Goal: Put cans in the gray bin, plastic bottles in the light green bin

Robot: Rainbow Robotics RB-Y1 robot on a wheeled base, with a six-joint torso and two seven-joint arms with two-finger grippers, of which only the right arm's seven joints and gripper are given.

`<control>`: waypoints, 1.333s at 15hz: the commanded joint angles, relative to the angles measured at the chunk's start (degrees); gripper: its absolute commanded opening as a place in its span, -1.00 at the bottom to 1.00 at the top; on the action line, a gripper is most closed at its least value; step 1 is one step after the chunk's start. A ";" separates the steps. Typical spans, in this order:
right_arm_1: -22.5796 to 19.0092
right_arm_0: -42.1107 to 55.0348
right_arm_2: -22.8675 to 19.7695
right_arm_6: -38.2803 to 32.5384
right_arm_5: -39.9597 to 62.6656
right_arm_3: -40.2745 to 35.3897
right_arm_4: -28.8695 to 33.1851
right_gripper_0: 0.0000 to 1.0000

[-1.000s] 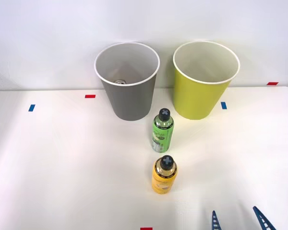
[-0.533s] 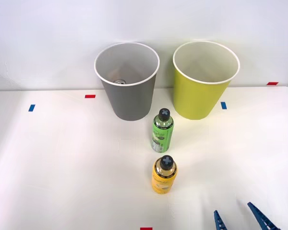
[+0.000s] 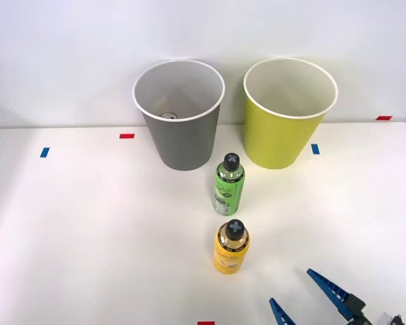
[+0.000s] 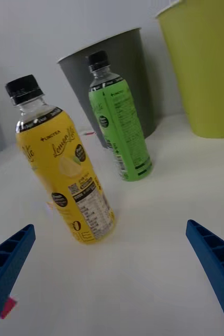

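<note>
A yellow plastic bottle with a black cap stands upright at the table's middle front. A green plastic bottle stands just behind it. At the back, the gray bin is on the left and the light green bin on the right. Something small and metallic, perhaps a can, lies at the gray bin's bottom. My right gripper is open, low at the front right, apart from the yellow bottle. In the wrist view, the yellow bottle and green bottle stand ahead of the open gripper, off to one side.
Small tape marks lie on the white table: red and blue at the left, blue and red at the right, red at the front edge. A white wall rises behind the bins.
My right gripper has come further into the front view, moving left and forward toward the yellow bottle, and its fingers have tilted. The bottles and bins have not moved.
</note>
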 commanded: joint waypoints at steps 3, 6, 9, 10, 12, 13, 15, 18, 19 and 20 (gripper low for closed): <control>0.95 -7.01 5.38 1.84 -0.67 0.09 1.29 1.00; 2.09 -10.61 7.49 3.33 -0.58 0.09 0.50 1.00; 2.27 -12.19 8.11 5.26 0.30 0.09 0.23 1.00; 2.36 -12.81 8.55 5.79 0.30 0.09 0.15 1.00; 3.15 -13.95 8.90 6.93 1.71 0.09 -0.21 1.00; 4.03 -14.74 8.99 9.48 2.94 0.09 -0.47 1.00; 5.34 -16.23 10.22 13.79 3.90 0.09 -3.81 1.00; 6.84 -18.08 11.01 19.68 6.81 0.09 -8.29 1.00; 7.19 -18.52 11.01 21.08 7.77 0.09 -9.70 1.00; 7.54 -19.05 11.01 22.93 8.65 0.09 -11.46 1.00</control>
